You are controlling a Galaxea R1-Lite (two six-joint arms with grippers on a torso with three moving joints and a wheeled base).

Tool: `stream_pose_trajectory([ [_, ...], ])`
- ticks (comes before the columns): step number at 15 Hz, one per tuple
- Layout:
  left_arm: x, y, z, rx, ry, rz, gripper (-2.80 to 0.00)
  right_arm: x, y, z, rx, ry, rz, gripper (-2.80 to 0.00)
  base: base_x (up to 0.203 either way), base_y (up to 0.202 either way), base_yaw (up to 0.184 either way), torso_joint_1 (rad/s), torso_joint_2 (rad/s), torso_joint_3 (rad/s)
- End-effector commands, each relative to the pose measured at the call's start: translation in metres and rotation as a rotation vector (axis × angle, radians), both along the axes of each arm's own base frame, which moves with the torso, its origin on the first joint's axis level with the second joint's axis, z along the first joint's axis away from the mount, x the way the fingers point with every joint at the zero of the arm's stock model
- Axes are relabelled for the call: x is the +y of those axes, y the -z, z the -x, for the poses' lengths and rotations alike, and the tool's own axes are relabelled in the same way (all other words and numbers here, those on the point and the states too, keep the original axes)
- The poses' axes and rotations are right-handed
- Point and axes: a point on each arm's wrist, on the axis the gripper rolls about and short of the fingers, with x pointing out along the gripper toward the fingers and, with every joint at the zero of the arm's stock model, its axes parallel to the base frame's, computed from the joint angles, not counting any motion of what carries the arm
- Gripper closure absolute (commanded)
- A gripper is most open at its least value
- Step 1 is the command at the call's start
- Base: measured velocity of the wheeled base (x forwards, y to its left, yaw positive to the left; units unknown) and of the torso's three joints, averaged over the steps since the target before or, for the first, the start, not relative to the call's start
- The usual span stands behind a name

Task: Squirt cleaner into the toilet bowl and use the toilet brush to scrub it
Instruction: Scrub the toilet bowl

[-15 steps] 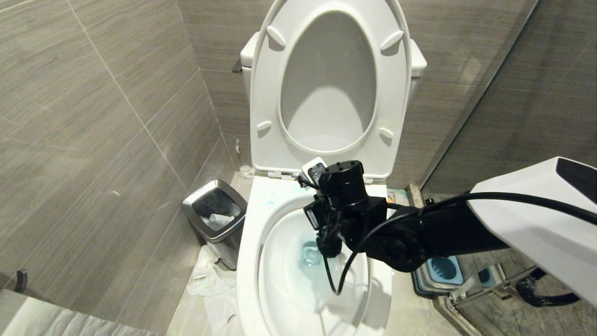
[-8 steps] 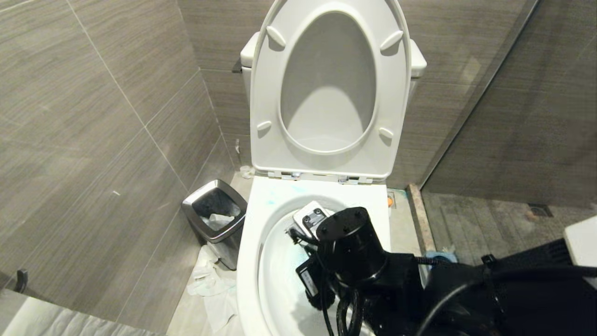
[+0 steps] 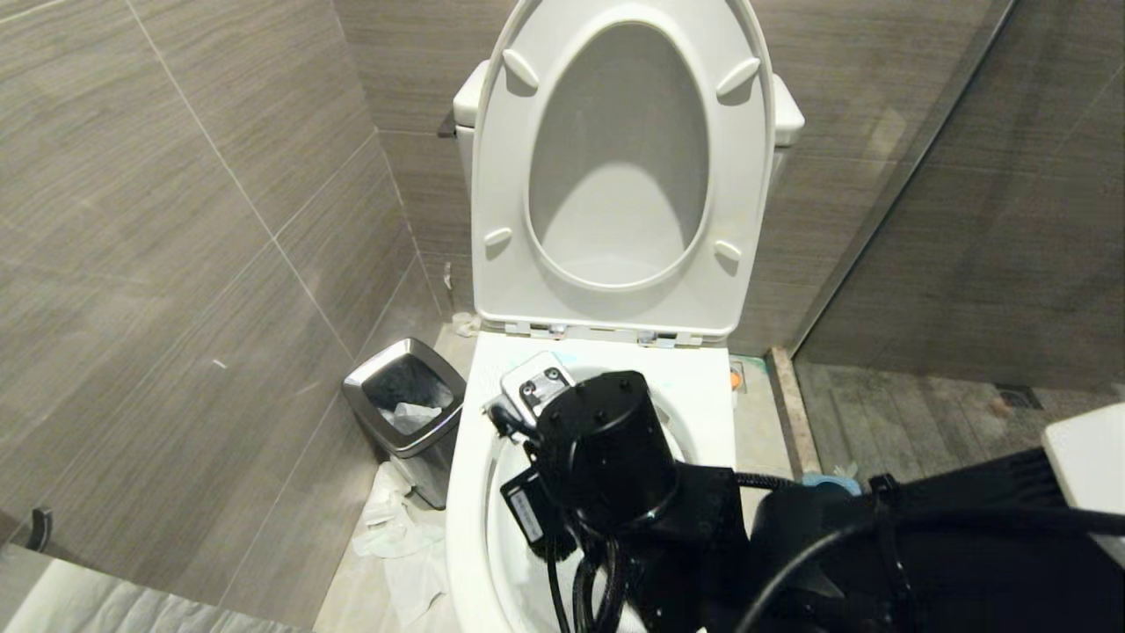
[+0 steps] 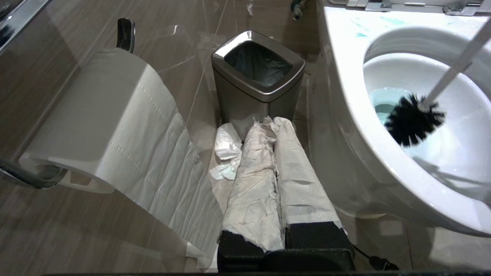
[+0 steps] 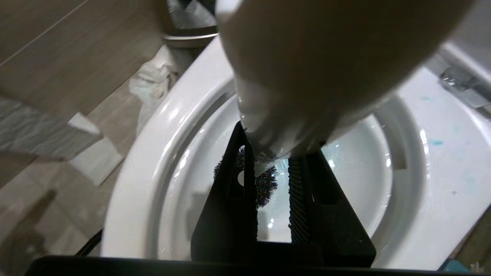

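Grey-tiled stall: toilet bowl (image 3: 475,492); my right gripper (image 5: 273,199), fingers clamping the toilet brush (image 4: 414,120), swept bristles leftward; scrubbing underway. Left gripper (image 4: 285,245) closed, parked.

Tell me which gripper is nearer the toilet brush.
Right. The right gripper is over the toilet bowl, shut on the toilet brush handle. The left gripper hangs low beside the bowl, pointing at the steel bin, apart from the brush.
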Motion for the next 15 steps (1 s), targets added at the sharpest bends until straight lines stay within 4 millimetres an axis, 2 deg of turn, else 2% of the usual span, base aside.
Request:
stream_pose_trajectory([
  [1, 0.000, 0.002, -0.001, 0.008, -0.001, 0.001, 0.00, -0.001, -0.002, -0.027, 0.000, 0.056, 0.007, 0.00, 0.000, 0.000, 0.000, 0.000, 0.00, 0.000],
  [3, 0.000, 0.002, -0.001, 0.006, -0.001, 0.001, 0.00, -0.012, 0.002, -0.052, 0.024, 0.107, 0.035, 0.00, 0.000, 0.000, 0.000, 0.000, 0.00, 0.000],
  [7, 0.000, 0.002, -0.001, 0.006, -0.001, 0.001, 0.00, -0.019, 0.026, -0.094, 0.055, 0.163, 0.054, 0.00, 0.000, 0.000, 0.000, 0.000, 0.00, 0.000],
  [12, 0.000, 0.002, -0.001, 0.007, -0.001, 0.001, 0.00, -0.005, 0.062, -0.148, 0.039, 0.212, 0.049, 0.00, 0.000, 0.000, 0.000, 0.000, 0.00, 0.000],
  [15, 0.000, 0.002, -0.001, 0.006, -0.001, 0.001, 0.00, 0.000, 0.097, -0.165, 0.065, 0.218, 0.090, 0.00, 0.000, 0.000, 0.000, 0.000, 0.00, 0.000],
])
